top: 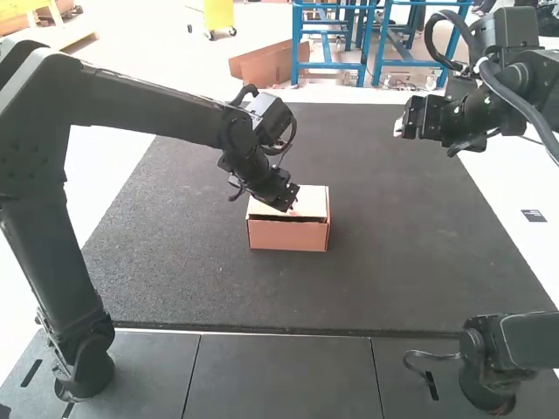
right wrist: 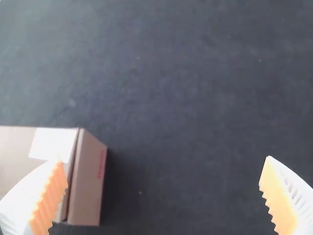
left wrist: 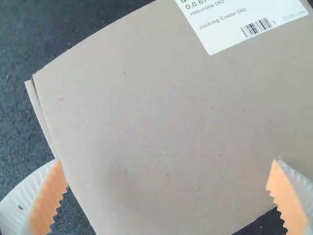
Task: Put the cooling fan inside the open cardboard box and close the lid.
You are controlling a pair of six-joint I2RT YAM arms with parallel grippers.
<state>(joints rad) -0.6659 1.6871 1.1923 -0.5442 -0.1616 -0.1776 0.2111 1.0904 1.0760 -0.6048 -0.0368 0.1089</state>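
Now: cardboard box (top: 288,223) mid-worktop (top: 419,262), lid (left wrist: 161,122) lying flat, looks shut (fan presumably inside). Left end effector (top: 284,201) spread wide over lid; right end effector (top: 403,118) spread, raised near far right corner. Cardboard light, thin, dents easily: press flat near lid edge, don't pinch.

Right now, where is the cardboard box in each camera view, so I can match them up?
High view: box in the middle of the dark mat, lid down, directly beneath the left end effector.
Left wrist view: box close below, reaching across between the two fingers.
Right wrist view: box partly behind one finger of the right end effector.
Shared landmark: the dark mat.
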